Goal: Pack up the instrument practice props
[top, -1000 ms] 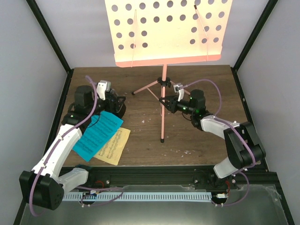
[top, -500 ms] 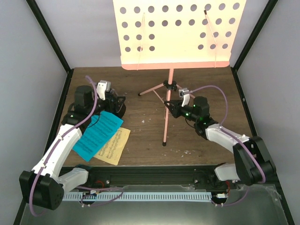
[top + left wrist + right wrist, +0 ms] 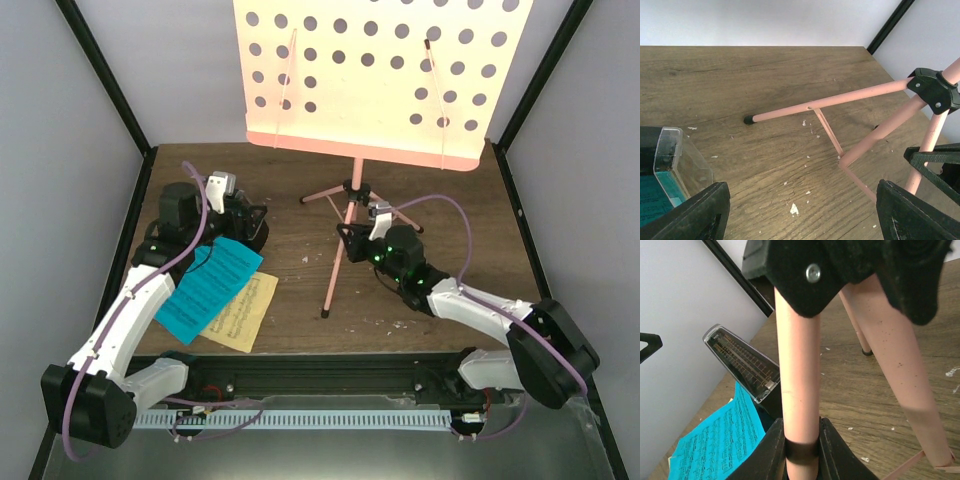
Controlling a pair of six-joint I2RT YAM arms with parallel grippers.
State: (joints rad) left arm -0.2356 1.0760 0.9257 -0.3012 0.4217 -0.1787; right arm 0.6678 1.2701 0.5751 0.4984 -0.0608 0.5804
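Surface point(image 3: 430, 190): brown wood, with white crumbs point(image 3: 794, 209) scattered between the two arms.
Left hand point(image 3: 800, 214): your fingers stand wide apart and grip nothing; bare wood shows between them.
Metronome point(image 3: 742, 364): black, with a clear front, upright on the surface at the far left, just beside one finger of your left hand. You cannot tell from these views whether they touch.
Cyan page point(image 3: 210, 285): flat on the surface near the metronome's base, partly under your left arm.
Yellow page point(image 3: 246, 316): under the cyan page, with its near right corner sticking out.
Music stand point(image 3: 370, 80): pink, near the middle at the back. Its hole-punched desk is tilted, with the lower lip dropping toward the right. One black-tipped foot point(image 3: 748, 119) rests on the wood.
Right hand point(image 3: 801, 447): clamped tight around a pink tube of the stand, just below the black hub point(image 3: 352, 188) where the legs meet.
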